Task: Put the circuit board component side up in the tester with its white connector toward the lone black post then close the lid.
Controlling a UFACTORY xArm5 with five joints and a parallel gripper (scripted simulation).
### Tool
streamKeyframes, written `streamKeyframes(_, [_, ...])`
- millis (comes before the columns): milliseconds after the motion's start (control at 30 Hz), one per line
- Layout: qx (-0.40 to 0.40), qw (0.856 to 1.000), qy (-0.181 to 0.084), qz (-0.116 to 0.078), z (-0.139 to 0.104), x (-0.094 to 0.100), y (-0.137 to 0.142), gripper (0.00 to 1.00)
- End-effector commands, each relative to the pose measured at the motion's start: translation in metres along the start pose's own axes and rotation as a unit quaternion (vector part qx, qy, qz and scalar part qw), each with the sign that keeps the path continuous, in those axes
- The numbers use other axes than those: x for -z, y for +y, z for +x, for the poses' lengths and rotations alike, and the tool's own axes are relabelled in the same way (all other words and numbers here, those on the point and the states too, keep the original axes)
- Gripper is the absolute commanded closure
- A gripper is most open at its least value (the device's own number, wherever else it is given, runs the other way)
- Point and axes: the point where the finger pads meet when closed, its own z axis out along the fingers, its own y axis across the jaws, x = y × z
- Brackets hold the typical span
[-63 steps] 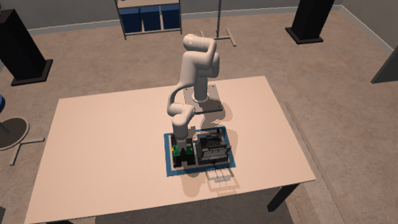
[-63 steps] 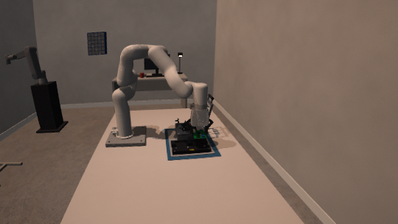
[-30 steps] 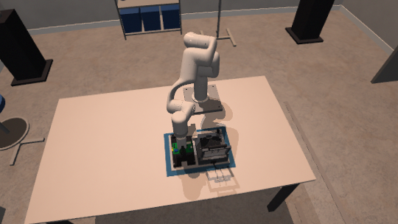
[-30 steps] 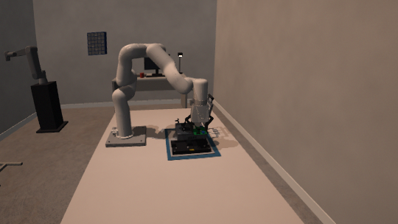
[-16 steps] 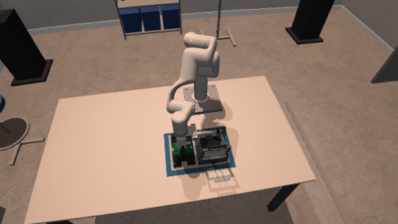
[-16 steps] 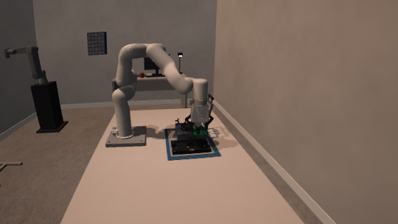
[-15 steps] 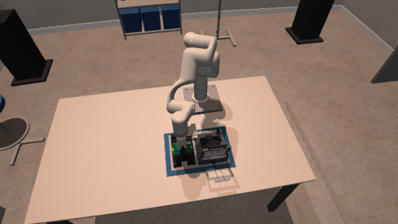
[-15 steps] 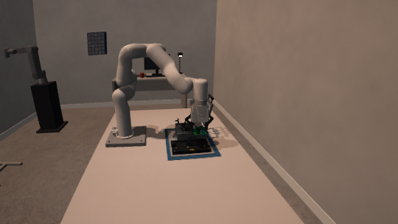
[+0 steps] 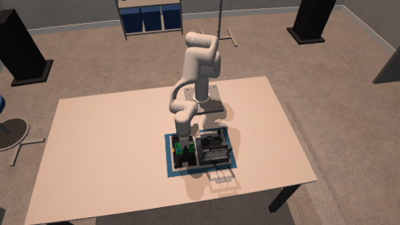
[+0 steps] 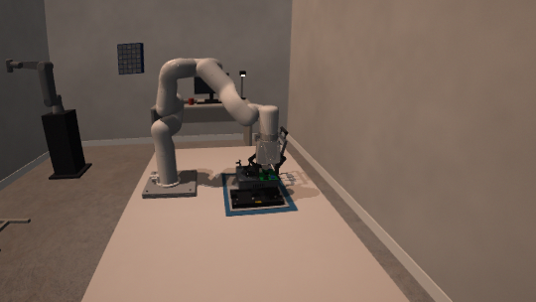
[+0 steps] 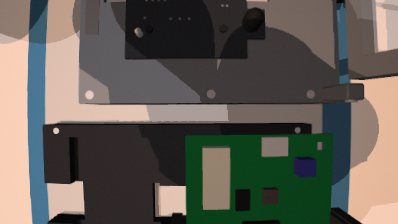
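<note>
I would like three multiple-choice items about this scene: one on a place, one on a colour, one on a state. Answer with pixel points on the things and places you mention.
1. Where is the circuit board?
A) on the floor
B) above the black tray
C) on the robot's base plate

2. What colour is the mat under the tester?
A) red
B) yellow
C) blue

3. How is the tester's lid?
A) raised
B) closed flat
C) taken off, on the floor

1: B, the circuit board (image 9: 178, 150) (image 10: 268, 177) (image 11: 255, 172) overlaps the black tray (image 9: 178, 161) (image 10: 258, 197) (image 11: 115, 165) in the wrist view.
2: C, the mat (image 9: 170, 163) (image 10: 235, 212) (image 11: 37, 115) shows blue around the tester (image 9: 201, 153) (image 10: 244, 182) (image 11: 145, 85).
3: A, the lid (image 9: 218, 154) stands up in the top view.

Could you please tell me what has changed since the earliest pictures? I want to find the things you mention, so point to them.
The circuit board (image 9: 177, 146) (image 10: 266, 175) (image 11: 259, 175) has risen a little, along with the jaws that hold it. The tray (image 9: 178, 163) (image 10: 248, 198) (image 11: 112, 155) and the tester (image 9: 201, 152) (image 10: 244, 183) (image 11: 150, 82) stayed put.
</note>
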Motion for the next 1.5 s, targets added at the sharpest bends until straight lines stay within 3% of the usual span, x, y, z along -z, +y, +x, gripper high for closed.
streamKeyframes(0, [0.0, 1.0, -0.001, -0.002, 0.005, 0.002, 0.0, 0.21])
streamKeyframes(267, [0.0, 1.0, -0.001, -0.002, 0.019, 0.003, -0.003, 0.21])
streamKeyframes(1467, [0.0, 1.0, 0.0, -0.002, 0.126, 0.01, -0.029, 0.21])
